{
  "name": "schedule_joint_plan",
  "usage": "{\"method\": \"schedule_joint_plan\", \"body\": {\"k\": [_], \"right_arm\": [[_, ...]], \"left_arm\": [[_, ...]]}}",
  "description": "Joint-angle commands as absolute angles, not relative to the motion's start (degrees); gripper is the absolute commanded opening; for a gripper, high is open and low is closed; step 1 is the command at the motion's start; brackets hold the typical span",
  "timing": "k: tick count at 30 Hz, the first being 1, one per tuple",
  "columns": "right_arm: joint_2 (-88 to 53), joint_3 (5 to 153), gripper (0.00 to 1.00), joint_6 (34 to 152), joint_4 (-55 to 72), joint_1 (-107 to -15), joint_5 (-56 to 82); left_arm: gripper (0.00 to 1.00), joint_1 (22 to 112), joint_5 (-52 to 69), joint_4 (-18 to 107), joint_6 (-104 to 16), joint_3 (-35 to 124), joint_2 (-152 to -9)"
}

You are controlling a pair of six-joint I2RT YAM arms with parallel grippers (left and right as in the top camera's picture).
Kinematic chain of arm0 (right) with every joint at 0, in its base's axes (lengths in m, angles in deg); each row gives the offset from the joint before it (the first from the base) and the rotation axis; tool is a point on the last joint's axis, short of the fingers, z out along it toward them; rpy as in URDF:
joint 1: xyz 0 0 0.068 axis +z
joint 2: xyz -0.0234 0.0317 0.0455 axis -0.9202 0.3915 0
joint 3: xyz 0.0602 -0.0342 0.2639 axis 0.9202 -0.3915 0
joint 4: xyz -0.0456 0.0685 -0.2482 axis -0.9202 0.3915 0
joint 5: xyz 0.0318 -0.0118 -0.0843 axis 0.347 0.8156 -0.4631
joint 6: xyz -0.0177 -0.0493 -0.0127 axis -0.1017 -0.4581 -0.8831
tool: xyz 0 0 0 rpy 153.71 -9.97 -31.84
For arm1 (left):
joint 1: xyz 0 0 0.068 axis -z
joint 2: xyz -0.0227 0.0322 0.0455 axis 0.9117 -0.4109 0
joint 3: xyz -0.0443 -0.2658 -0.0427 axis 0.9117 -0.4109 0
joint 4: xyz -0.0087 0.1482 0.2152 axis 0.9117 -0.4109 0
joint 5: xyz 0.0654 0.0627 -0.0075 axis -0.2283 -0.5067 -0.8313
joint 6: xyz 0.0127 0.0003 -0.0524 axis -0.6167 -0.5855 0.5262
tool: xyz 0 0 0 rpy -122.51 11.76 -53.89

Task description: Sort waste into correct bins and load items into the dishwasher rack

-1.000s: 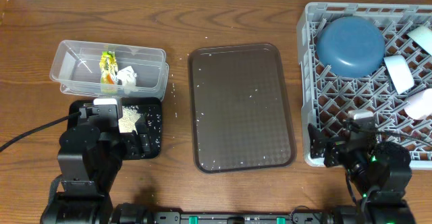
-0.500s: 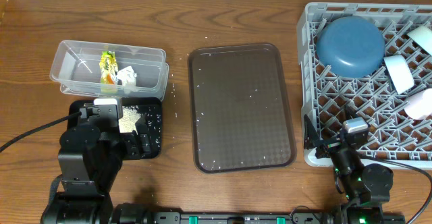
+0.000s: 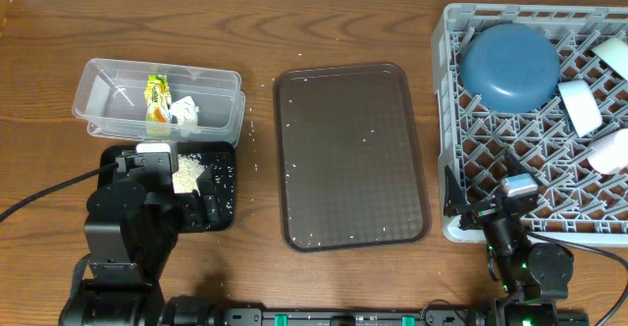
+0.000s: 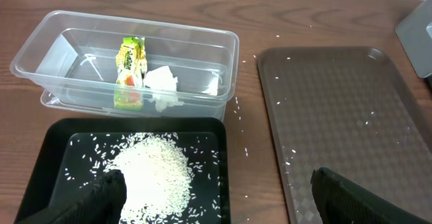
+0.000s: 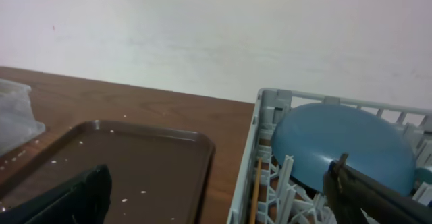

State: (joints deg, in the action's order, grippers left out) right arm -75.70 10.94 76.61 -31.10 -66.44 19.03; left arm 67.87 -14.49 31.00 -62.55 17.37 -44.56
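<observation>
wooden table (image 3: 334, 31) | on it: clear tub (image 3: 211, 74), black tray (image 3: 228, 169), brown tray (image 3: 353, 159), grey rack (image 3: 446, 120)

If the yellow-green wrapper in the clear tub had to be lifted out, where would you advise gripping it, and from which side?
Probably from straight above, since the clear tub's walls block a sideways approach. The wrapper lies flat and elongated, so pinch across its narrow width at the far, yellow end, away from the white paper scrap beside its near end.

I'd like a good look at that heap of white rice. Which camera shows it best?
The left wrist view: the rice heap lies close up in the black tray. Overhead it looks small, the left arm covering part of that tray. The right wrist view does not show it.
</observation>
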Motion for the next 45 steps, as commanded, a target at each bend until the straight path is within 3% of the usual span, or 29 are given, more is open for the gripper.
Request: {"method": "schedule_joint_plan", "body": {"k": [1, 13, 20, 25, 45], "right_arm": [[-77.2, 10.6, 0.99, 71.9, -31.2, -65.8, 18.4], [-88.2, 5.5, 0.99, 68.6, -29.6, -65.8, 17.1], [-88.0, 5.5, 0.99, 68.3, -28.5, -65.8, 14.0], [-88.0, 5.5, 0.99, 68.4, -20.6, -65.8, 13.7], [-87.9, 5.5, 0.99, 68.6, -20.5, -66.0, 12.0]], "left_arm": [[0.89, 68.0, -15.0, 31.0, -63.1, 17.2, -44.5], [0.89, 68.0, -15.0, 31.0, -63.1, 17.2, -44.5], [0.89, 68.0, -15.0, 31.0, -63.1, 17.2, -44.5], [0.89, 68.0, -15.0, 31.0, -63.1, 17.2, -44.5], [0.89, 68.0, -15.0, 31.0, -63.1, 17.2, -44.5]]}}
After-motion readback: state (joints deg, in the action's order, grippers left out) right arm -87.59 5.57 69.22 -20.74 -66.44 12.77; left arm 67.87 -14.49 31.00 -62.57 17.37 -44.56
